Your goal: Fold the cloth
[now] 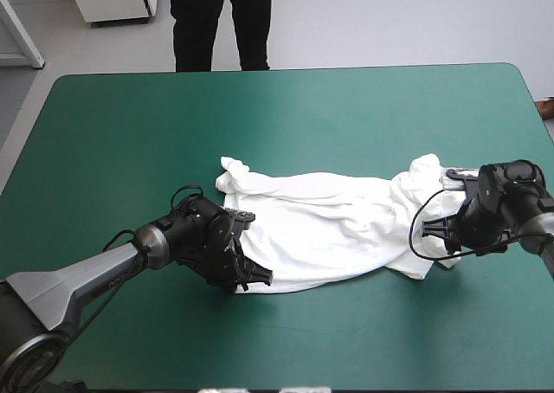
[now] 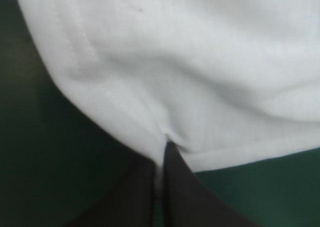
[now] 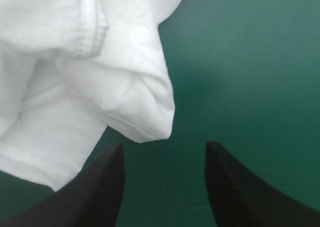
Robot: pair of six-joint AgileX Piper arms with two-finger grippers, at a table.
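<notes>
T-shirt [image 1: 329,228] hem pinched between left fingers [image 2: 187,202], right fingers [image 3: 100,187] spread apart, its corner just ahead of them

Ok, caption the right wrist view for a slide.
Right gripper open above the teal-green cover, a T-shirt fold just ahead of it.

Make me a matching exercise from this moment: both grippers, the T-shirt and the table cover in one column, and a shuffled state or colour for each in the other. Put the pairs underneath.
Things:
1. left gripper
2. right gripper
3. T-shirt
4. table cover

States:
A. teal-green
B. open, with a fold of white fabric just ahead of it
C. white and rumpled, lying on the table between the two grippers
D. shut on the white fabric's edge

Pairs: 1-D, 2-B, 3-C, 4-A
</notes>
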